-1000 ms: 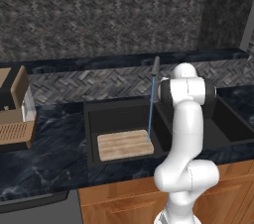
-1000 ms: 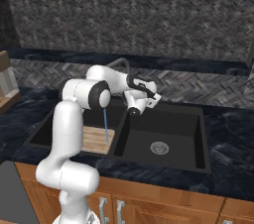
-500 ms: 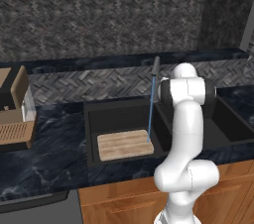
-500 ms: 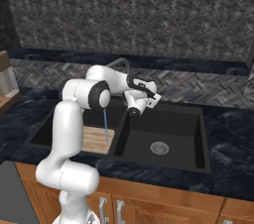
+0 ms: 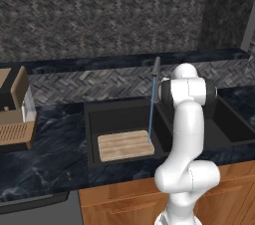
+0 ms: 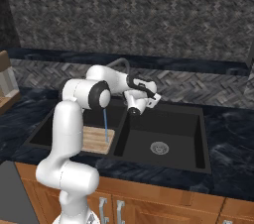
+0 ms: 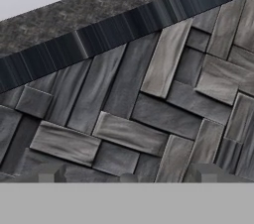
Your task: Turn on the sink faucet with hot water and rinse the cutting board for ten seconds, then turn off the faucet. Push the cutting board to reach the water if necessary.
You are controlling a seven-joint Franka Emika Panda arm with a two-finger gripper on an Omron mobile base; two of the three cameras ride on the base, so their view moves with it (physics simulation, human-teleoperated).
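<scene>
Blue water striking cutting board in sink.

From the right base camera my arm covers most of the cutting board, leaving me one strip of it, and the top of the water runs up behind my elbow. The gripper is too small there for me to read its jaws. From the left base camera my arm hides part of the sink, the right basin. The brown appliance far to the gripper's left is cut off by the frame edge.
</scene>
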